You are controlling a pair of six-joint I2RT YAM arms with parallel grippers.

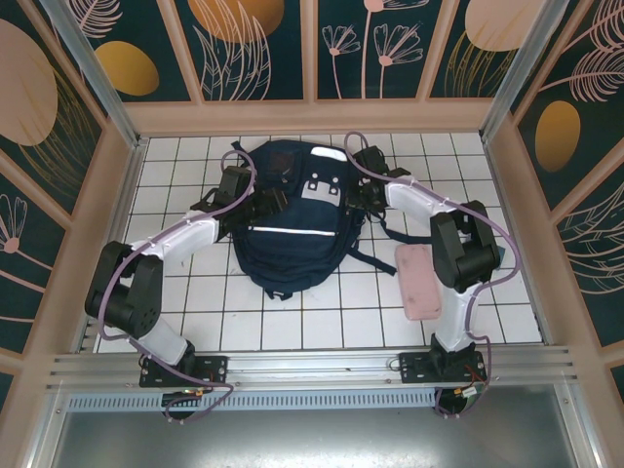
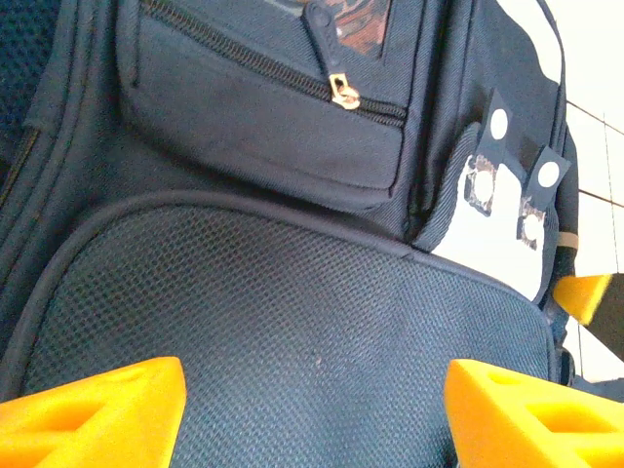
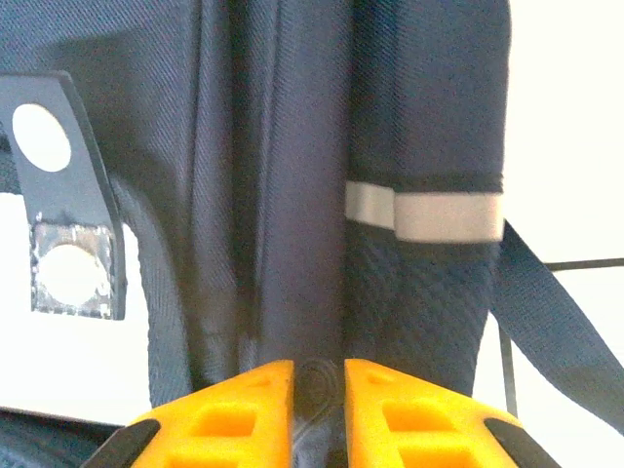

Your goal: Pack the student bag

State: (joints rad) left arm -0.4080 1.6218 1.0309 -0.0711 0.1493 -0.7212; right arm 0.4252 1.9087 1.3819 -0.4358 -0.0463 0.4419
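student bag [image 1: 288, 224]: flat, front up, far middle of the surface [image 1: 205, 317].
handling: soft, floppy, bulky; would likely sag, so take a seam, strap or zip pull.
left hand [image 2: 312, 409]: jaws wide above the mesh panel [image 2: 292, 312], holding nothing.
right hand [image 3: 319, 390]: pinched narrow on a dark fold at the bag's right side.

A flat pink case [image 1: 422, 282] lies on the white tiled table [image 1: 292, 322] (right side).

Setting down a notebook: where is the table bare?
Bare tiles lie between the backpack and the near rail, left of the pink case, and in the far left corner. Left arm and right arm crowd the backpack's sides.
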